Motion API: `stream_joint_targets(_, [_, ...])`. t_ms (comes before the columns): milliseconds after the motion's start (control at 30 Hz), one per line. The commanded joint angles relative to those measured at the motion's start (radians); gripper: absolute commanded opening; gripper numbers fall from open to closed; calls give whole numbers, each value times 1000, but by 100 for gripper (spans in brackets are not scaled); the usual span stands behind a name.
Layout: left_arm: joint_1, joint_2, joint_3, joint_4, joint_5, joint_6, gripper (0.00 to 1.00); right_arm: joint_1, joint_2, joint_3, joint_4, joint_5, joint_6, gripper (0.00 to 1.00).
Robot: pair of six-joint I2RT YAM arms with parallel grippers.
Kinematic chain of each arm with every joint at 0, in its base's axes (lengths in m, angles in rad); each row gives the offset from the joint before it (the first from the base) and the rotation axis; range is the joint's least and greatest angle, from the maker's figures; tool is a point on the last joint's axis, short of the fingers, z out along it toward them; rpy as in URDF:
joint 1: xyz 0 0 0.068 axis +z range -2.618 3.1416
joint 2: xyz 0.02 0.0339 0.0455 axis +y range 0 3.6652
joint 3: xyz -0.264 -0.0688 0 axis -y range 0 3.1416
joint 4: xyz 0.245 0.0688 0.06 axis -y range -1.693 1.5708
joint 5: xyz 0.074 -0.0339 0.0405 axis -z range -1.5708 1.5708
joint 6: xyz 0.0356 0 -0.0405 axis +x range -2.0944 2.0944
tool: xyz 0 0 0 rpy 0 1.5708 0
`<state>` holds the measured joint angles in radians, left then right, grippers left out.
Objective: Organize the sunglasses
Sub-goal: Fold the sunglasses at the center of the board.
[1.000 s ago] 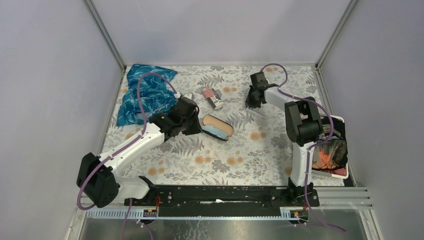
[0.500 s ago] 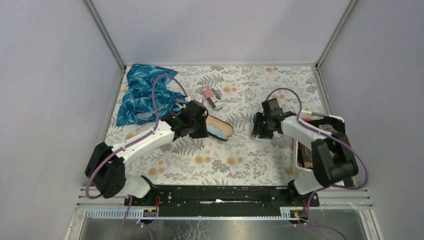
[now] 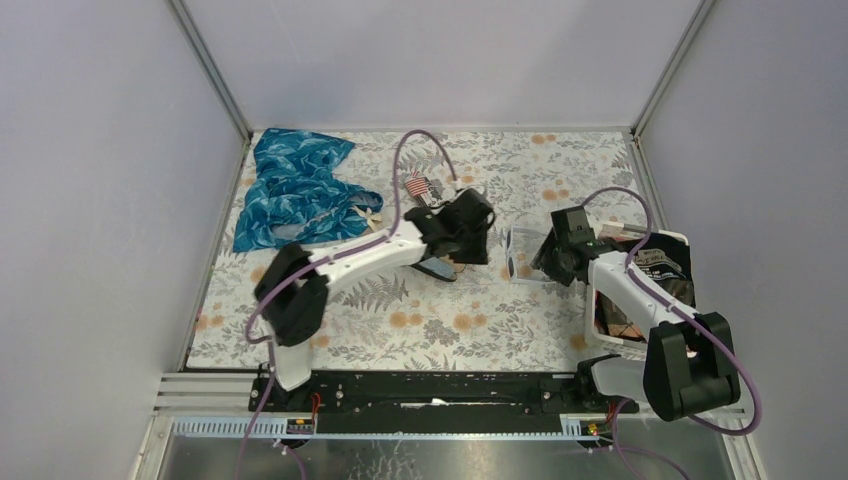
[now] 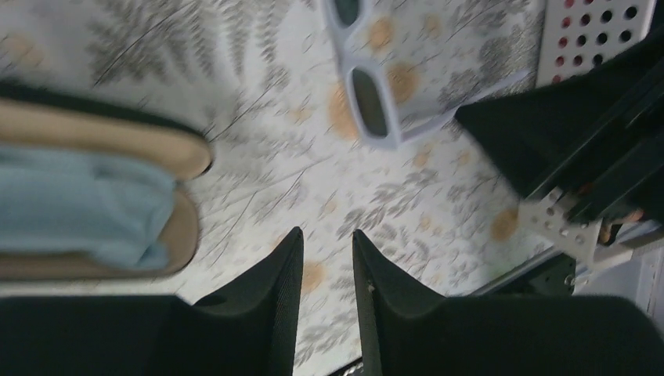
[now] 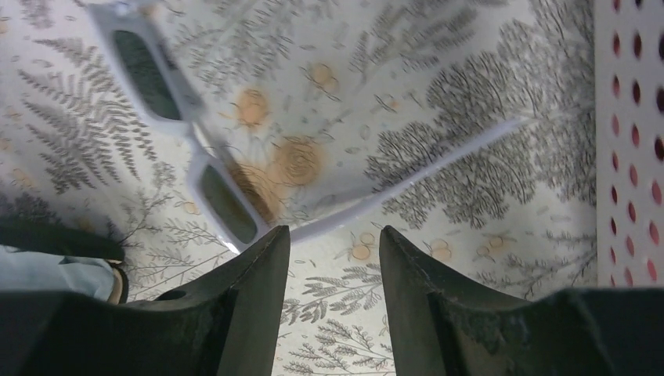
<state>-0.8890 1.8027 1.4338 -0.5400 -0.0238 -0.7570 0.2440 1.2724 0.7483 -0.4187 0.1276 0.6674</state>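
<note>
Fern-printed tabletop (image 3: 560, 170): pale-framed, dark-lensed sunglasses (image 5: 192, 139) lie unfolded between both tools, near the open case (image 4: 86, 196). Left tool (image 4: 327, 266) slightly parted, right tool (image 5: 335, 258) spread wider, both empty. Probably light, slick and scratch-prone; pinch the bridge or an arm, not the lenses.

Grey ferns and orange blooms over the white tablecloth (image 3: 440, 330); blue leaf print on the cloth (image 3: 290, 190); white frame, dark lenses on the glasses (image 5: 192, 137); tan-lined glasses case (image 4: 94, 145).
</note>
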Motion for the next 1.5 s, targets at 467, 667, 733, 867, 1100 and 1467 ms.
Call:
stream_joint_targets(467, [11, 472, 468, -48, -123, 19, 34, -46, 57, -60, 10, -10, 216, 55])
stream_joint_targets(667, [17, 532, 474, -23, -109, -4, 33, -46, 98, -44, 33, -22, 208, 54])
stream_joint_targets(733, [22, 545, 475, -15, -91, -9, 32, -46, 112, -37, 36, -26, 201, 50])
stream_joint_targets(867, [33, 566, 487, -3, -62, -13, 32, -46, 131, -34, 49, -42, 183, 45])
stream_joint_targets(1100, [41, 612, 526, 9, -17, -17, 32, -46, 166, -39, 76, -91, 164, 29])
stream_joint_targets(1467, [40, 634, 527, 56, 111, -27, 31, -43, 196, -7, 90, -192, 110, 19])
